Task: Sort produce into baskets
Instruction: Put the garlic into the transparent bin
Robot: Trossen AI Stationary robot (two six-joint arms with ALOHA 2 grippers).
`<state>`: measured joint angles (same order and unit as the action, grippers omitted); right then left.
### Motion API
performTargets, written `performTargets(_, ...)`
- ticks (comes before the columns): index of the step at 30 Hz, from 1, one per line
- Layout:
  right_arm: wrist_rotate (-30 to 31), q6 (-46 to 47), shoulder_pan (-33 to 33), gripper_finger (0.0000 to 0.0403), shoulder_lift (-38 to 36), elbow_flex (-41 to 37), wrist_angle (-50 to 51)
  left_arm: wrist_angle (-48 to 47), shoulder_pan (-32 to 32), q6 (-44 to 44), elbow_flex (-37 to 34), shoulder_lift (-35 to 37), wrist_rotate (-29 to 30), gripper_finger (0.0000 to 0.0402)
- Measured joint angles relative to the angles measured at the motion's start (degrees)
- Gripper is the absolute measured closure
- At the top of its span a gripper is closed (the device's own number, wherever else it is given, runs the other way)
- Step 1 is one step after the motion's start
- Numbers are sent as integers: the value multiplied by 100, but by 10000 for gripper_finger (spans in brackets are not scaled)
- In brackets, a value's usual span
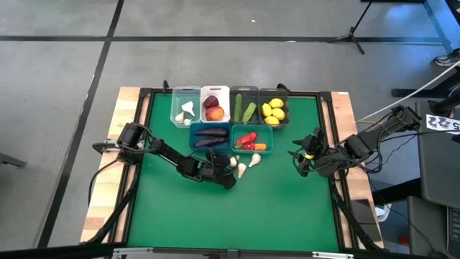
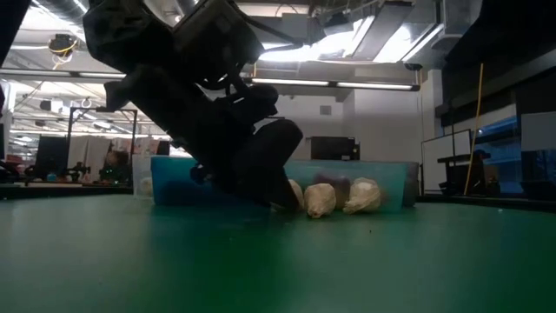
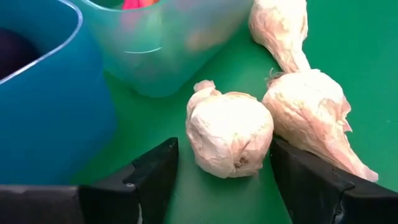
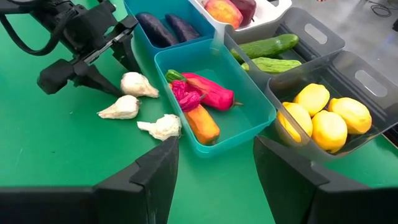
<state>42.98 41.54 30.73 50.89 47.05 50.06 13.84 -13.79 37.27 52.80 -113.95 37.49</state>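
Note:
Three white garlic bulbs lie loose on the green table in front of the teal basket (image 1: 263, 130). My left gripper (image 3: 224, 149) is low over the table, open, its fingers on either side of the nearest bulb (image 3: 229, 134); a second bulb (image 3: 311, 115) lies just beyond one finger. The high view shows this gripper (image 1: 228, 169) in front of the blue basket (image 1: 192, 135). My right gripper (image 1: 302, 155) hangs open and empty above the table's right side. From the right wrist view, the bulbs (image 4: 138, 84) (image 4: 121, 107) (image 4: 163, 126) lie beside the teal basket (image 4: 249, 127). My left gripper comes in slanting down from the table's left, and one finger (image 3: 305, 177) stands right against the side (image 3: 264, 134) of the bulb, which rests on the table. Whether that finger touches the bulb I cannot tell; the other finger stands apart from it.
At the far edge stand a clear basket (image 1: 177, 97) with garlic, a white one (image 1: 215, 90) with peaches, and two dark grey ones with cucumbers (image 1: 244, 109) and lemons (image 1: 273, 111). The blue basket holds eggplants, the teal one peppers and a carrot. Bare green table lies toward the near edge.

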Motion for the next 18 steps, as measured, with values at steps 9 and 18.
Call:
performTargets(9, -4, 3, 1, 194, 0, 0, 0, 11, 29, 185, 0, 0, 4, 246)
performTargets(18, -4, 7, 1, 194, 0, 0, 26, 9, -293, 288, -2, 320, -168, 282)
